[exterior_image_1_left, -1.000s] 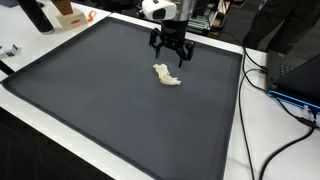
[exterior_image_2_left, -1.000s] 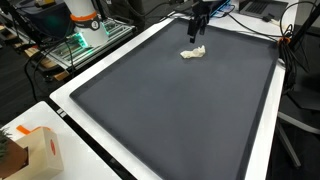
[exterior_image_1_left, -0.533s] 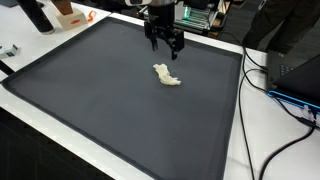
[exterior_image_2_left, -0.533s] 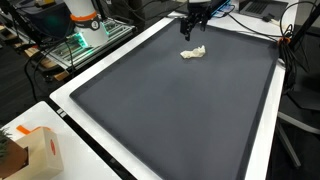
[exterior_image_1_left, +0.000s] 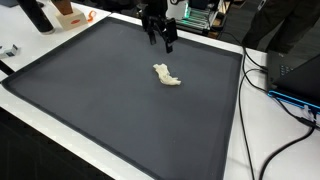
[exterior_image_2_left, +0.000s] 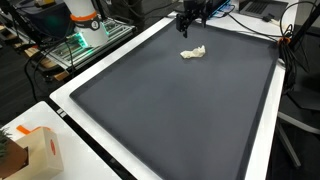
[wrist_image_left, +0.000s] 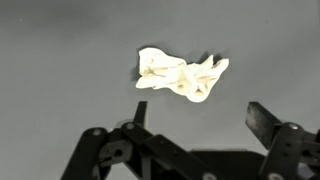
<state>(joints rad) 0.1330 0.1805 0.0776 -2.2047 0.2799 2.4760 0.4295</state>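
Observation:
A small crumpled cream-white cloth (exterior_image_1_left: 168, 76) lies on the dark grey mat (exterior_image_1_left: 100, 100), toward its far side; it also shows as a pale lump (exterior_image_2_left: 193, 53) and fills the upper middle of the wrist view (wrist_image_left: 180, 76). My gripper (exterior_image_1_left: 159, 40) hangs in the air above and beyond the cloth, well clear of it, also seen near the mat's far edge (exterior_image_2_left: 191, 17). In the wrist view the gripper (wrist_image_left: 200, 118) stands open with wide-spread black fingers (wrist_image_left: 268, 120) and nothing between them.
A white table border (exterior_image_1_left: 238, 120) frames the mat. Black and blue cables (exterior_image_1_left: 285, 95) trail on one side. An orange-and-white box (exterior_image_2_left: 35, 150) sits at a near corner. A white robot base and electronics (exterior_image_2_left: 80, 20) stand behind the table.
My gripper has risen and drawn back from the cloth toward the mat's far edge, staying open. The cloth has not moved.

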